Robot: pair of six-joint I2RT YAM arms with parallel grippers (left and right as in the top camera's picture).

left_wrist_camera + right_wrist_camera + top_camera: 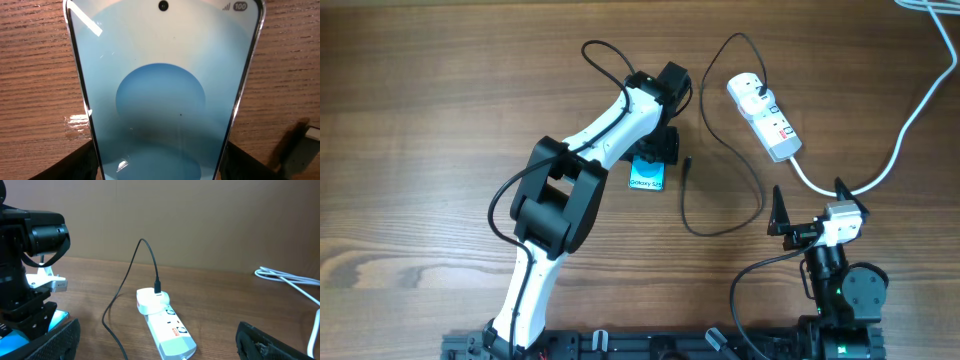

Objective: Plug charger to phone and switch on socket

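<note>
The phone (646,179), with its cyan screen, lies on the wooden table and fills the left wrist view (160,90). My left gripper (656,150) is over its far end, with a finger beside each long edge, not yet shut on it. The charger (720,215) is a thin black cable. It loops from a white plug on the socket (766,116) to its connector tip (688,160), which lies free just right of the phone. My right gripper (812,208) is open and empty, below the socket. In the right wrist view the socket (170,332) lies ahead between the open fingers (157,349).
The socket's thick white cord (910,120) runs off to the top right and also shows in the right wrist view (290,277). My left arm (570,190) crosses the middle left of the table. A black robot cable (610,60) arcs behind it.
</note>
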